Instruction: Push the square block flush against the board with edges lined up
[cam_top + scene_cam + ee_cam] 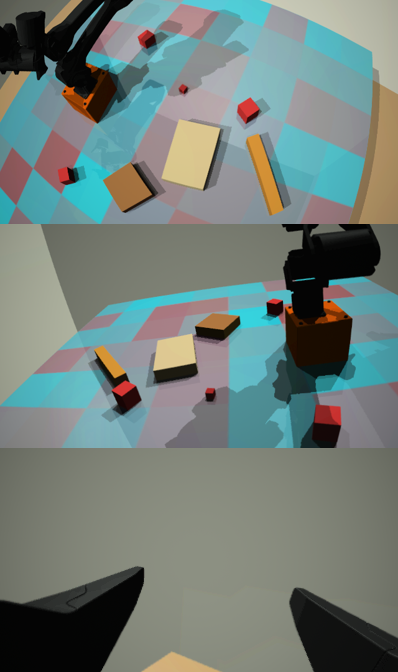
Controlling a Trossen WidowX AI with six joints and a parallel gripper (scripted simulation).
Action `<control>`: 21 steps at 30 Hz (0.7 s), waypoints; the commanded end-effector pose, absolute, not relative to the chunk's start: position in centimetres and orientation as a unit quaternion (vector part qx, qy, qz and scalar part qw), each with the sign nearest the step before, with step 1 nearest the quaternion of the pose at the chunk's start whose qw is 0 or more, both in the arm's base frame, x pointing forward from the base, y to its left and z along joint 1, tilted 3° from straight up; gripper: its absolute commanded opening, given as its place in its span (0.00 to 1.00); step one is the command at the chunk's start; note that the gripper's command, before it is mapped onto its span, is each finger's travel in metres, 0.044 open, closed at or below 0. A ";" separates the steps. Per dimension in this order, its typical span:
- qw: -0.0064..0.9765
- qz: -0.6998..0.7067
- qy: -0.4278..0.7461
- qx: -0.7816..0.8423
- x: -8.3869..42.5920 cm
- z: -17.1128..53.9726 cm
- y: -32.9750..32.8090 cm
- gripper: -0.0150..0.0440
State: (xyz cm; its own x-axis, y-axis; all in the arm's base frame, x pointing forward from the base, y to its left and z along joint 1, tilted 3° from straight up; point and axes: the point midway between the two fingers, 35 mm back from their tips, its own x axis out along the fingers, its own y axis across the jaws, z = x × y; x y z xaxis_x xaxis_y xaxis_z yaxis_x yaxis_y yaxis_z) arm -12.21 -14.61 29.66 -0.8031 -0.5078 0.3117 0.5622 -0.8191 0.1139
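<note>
Two black fingers of the gripper [217,583] frame the wrist view, spread wide, holding nothing. Four red cubes [248,109] lie scattered on the checkered mat [326,102]. One square brown block [128,187] sits lower centre, apart from one cream board [191,154]; one orange bar [264,173] lies right. Arm's orange base [93,96] stands upper left. Grey walls [155,261] surround.

The arm [314,270] was all black, with thick round parts and boxy parts. It stood on an orange box [318,336] with small black screws on top. The gripper [217,598] had two black, pointy fingers.
</note>
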 end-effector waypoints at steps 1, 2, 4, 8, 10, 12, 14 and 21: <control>0.283 -0.944 -0.101 -0.135 -12.2 29.7 -14.6 0.89; 0.283 -0.944 -0.101 -0.135 -12.2 29.7 -14.6 0.84; 0.287 -0.943 -0.096 -0.136 -12.1 29.7 -14.7 0.75; 0.306 -0.939 -0.068 -0.144 -11.6 30.0 -15.6 0.58; 0.317 -0.935 -0.054 -0.147 -11.3 30.2 -16.0 0.49; 0.327 -0.932 -0.043 -0.147 -11.0 30.3 -16.5 0.40; 0.345 -0.927 -0.025 -0.146 -10.5 30.5 -17.4 0.31; 0.423 -0.893 0.055 -0.146 -7.6 31.2 -21.3 0.25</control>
